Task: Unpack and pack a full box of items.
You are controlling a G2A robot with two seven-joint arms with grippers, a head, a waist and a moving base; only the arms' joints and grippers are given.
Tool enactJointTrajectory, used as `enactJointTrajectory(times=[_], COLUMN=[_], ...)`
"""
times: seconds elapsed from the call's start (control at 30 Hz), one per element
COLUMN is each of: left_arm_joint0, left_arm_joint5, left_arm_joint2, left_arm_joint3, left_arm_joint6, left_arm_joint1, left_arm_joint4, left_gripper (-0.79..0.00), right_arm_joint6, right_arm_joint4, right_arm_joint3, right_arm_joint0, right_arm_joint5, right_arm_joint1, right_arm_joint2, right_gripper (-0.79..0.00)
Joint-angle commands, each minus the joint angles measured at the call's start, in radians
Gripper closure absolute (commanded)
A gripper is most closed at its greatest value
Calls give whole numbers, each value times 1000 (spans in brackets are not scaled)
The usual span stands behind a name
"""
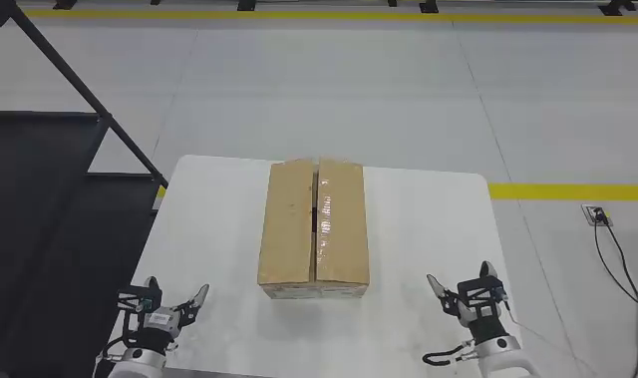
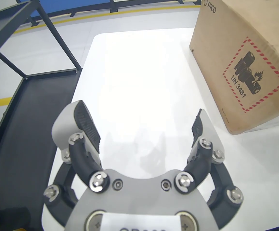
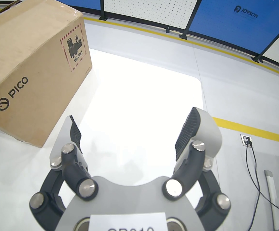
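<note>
A brown cardboard box [image 1: 314, 220] stands in the middle of the white table [image 1: 429, 228], its two top flaps closed along a taped centre seam. The box [image 2: 240, 49] carries a red-hatched battery label on each of two opposite side walls; the right wrist view shows a different one from the left wrist view. My left gripper [image 1: 175, 295] hovers near the table's front left corner, open and empty, well apart from the box. My right gripper [image 1: 462, 278] is at the front right, open as well, with nothing between its fingers [image 3: 186, 131].
A black metal rack [image 1: 60, 208] stands against the table's left side. The table [image 2: 134, 73] has bare room on both sides of the box. A floor socket with a cable [image 1: 598, 216] lies on the right, beyond the table.
</note>
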Motion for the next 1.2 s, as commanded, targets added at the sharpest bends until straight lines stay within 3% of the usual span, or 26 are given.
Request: enactJointTrajectory(times=[0.0,0.2,0.43,0.63,0.97,1.17], left_arm_joint0=[0,-9,-114,-143,-190,-230], left_arm_joint5=[0,-1,31,36,-30,-25], left_arm_joint2=[0,6,46,65,161,238], left_arm_joint3=[0,3,33,58,79,91], left_arm_joint6=[0,-12,-89,-92,-99,-98], left_arm_joint1=[0,-2,-9,-13,-19,-27], left_arm_joint4=[0,-18,-38,-16,75,138], left_gripper=[-785,-785,-785,-785,-785,-785], right_arm_joint6=[0,-19,31,4,-98,-126], right_arm_joint4=[0,1,-22,-30,32,41], right_arm_joint3=[0,16,162,237,242,222], right_arm_joint0=[0,14,179,242,219,169], right_arm_joint5=[1,-11,-37,-58,-28,-98], right_arm_joint1=[0,-4,-26,-41,-47,-36], right_arm_joint2=[0,-22,-172,-248,-199,-129], right_gripper=[-785,-785,-785,-785,-785,-785])
